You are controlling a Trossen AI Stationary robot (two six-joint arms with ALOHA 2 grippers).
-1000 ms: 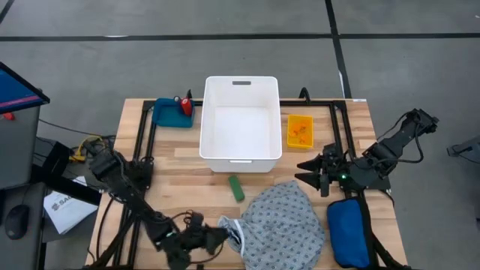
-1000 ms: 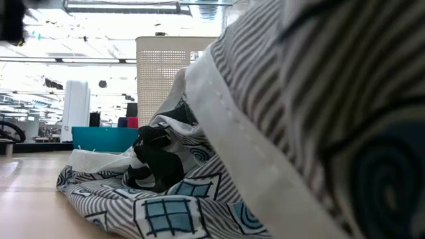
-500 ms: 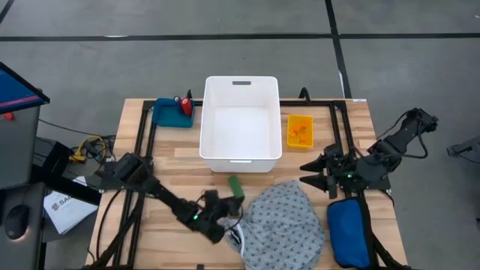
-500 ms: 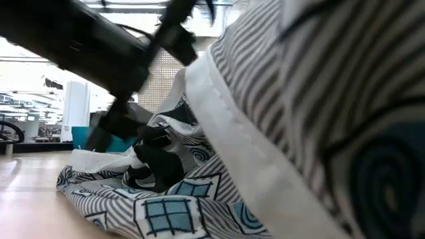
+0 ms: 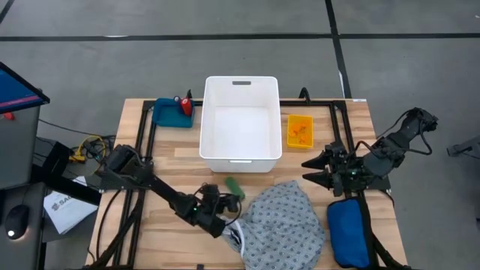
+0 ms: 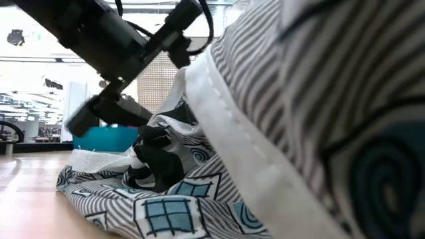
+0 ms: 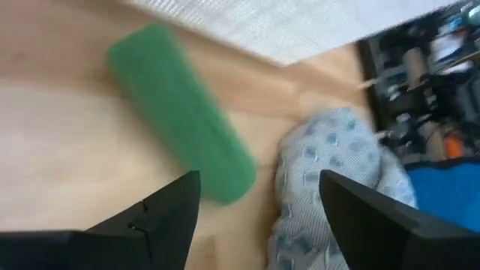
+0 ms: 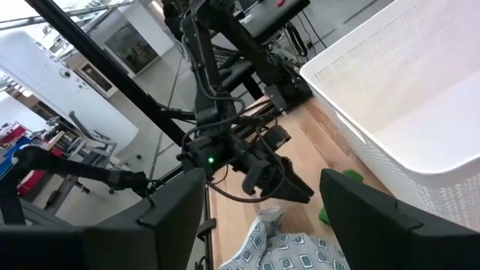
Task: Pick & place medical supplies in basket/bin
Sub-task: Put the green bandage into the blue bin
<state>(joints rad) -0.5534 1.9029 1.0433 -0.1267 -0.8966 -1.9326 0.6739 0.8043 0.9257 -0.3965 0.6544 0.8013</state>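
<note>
A green piece (image 5: pixel 235 186) (image 7: pixel 180 124) lies flat on the wooden table just in front of the white bin (image 5: pixel 240 124). The grey patterned gown (image 5: pixel 285 221) (image 6: pixel 299 133) lies heaped on the table's near right. My left gripper (image 5: pixel 227 208) (image 7: pixel 259 187) hovers open just short of the green piece's near end, its fingers pointing at it and slanting down. My right gripper (image 5: pixel 307 171) (image 8: pixel 262 202) hangs open above the table's right side, beside the gown. A red piece (image 5: pixel 184 105) sits on a teal tray (image 5: pixel 169 114).
An orange tray (image 5: pixel 299 130) holding small orange things stands right of the bin. A blue padded pouch (image 5: pixel 350 232) lies at the near right corner. Black frame rails (image 5: pixel 142 142) run along both sides of the table. Bare wood (image 5: pixel 172 176) shows left of the green piece.
My left gripper has swung from the table's near edge toward the far edge and the right, tipping downward, and now stands close to the green piece. The green piece and the gown have stayed where they were.
</note>
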